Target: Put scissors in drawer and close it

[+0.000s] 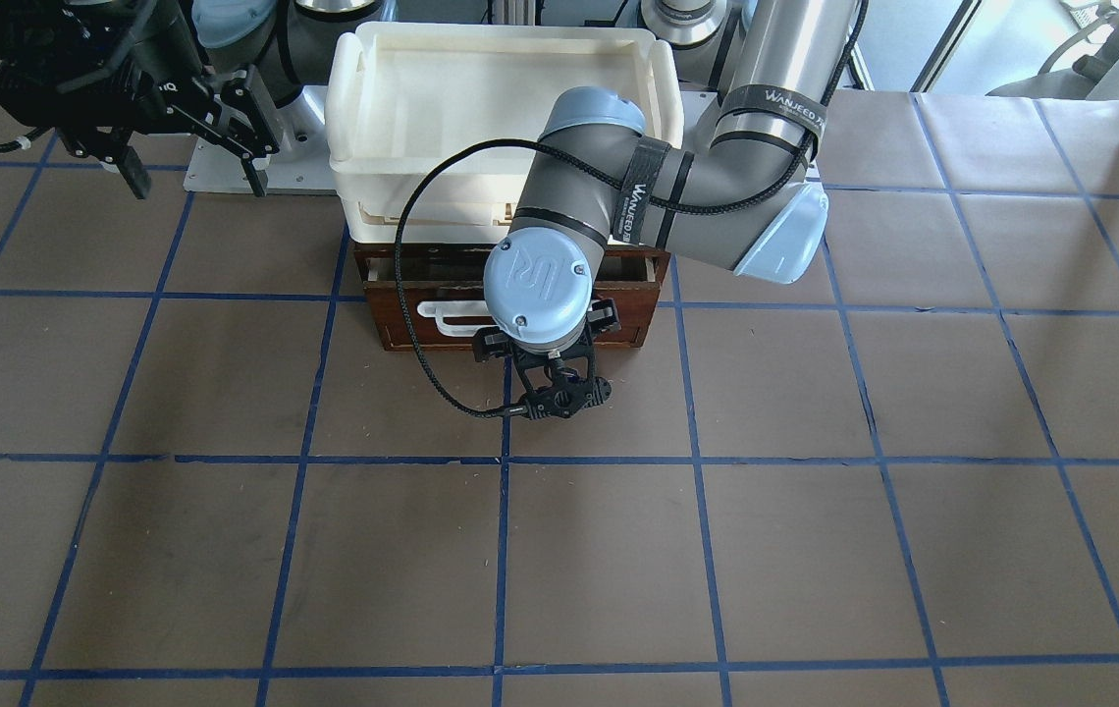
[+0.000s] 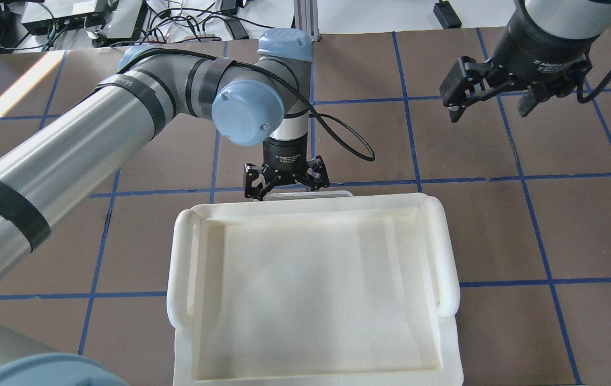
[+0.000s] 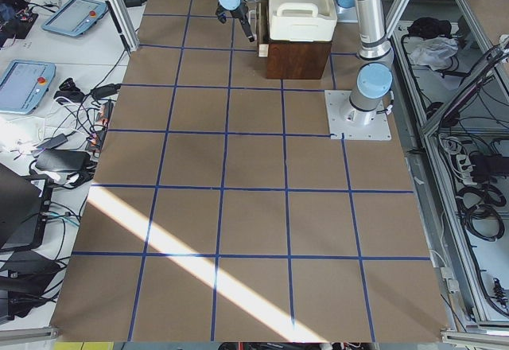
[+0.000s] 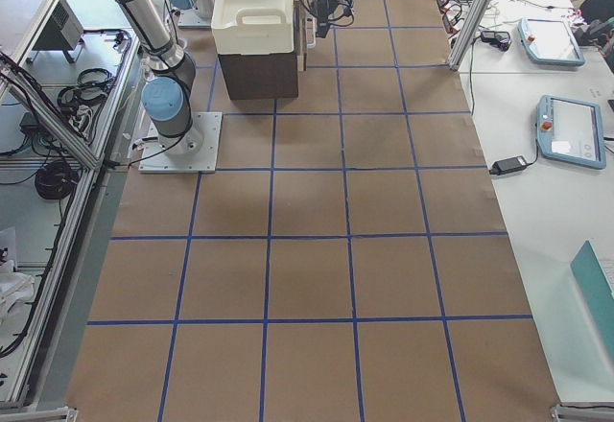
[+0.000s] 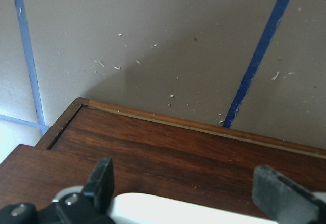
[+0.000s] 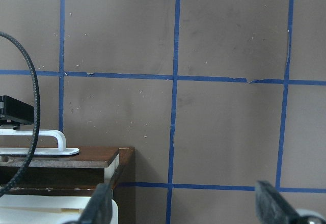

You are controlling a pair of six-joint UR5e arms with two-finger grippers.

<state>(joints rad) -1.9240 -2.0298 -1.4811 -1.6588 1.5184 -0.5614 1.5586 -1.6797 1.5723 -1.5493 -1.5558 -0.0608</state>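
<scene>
We see the drawer under the cream tray, its dark front standing slightly out. The left arm hides its inside, so we cannot tell where the scissors lie. The left gripper hangs at the drawer's far face, its fingers spread wide either side of the white handle, gripping nothing. The right gripper hovers well off to the right above the table, also spread wide and holding nothing

Front and overhead cameras face each other, sharing tray, left wrist camera close on drawer
</scene>
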